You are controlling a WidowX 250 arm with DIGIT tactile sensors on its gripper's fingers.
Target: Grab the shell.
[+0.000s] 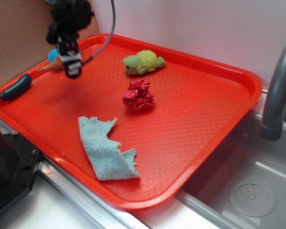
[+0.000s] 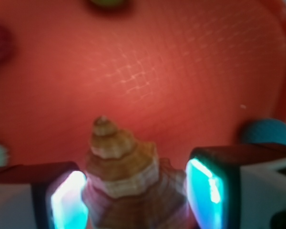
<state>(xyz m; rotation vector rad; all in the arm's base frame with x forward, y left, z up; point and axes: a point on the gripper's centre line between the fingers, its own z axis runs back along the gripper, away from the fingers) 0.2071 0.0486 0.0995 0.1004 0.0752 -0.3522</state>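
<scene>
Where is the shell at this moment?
The shell sits between the fingers of the tool, above the far left corner of the red tray, beside the blue ball.

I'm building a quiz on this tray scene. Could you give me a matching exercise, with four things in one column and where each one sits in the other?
Things:
1. shell
2. green plush turtle
3. crumpled red cloth
4. light blue rag

Places:
A. near the tray's front edge
B. between the fingers of the gripper
C. near the tray's far rim, by the wall
D. about the middle of the tray

Pairs: 1-B, 2-C, 3-D, 4-A
</scene>
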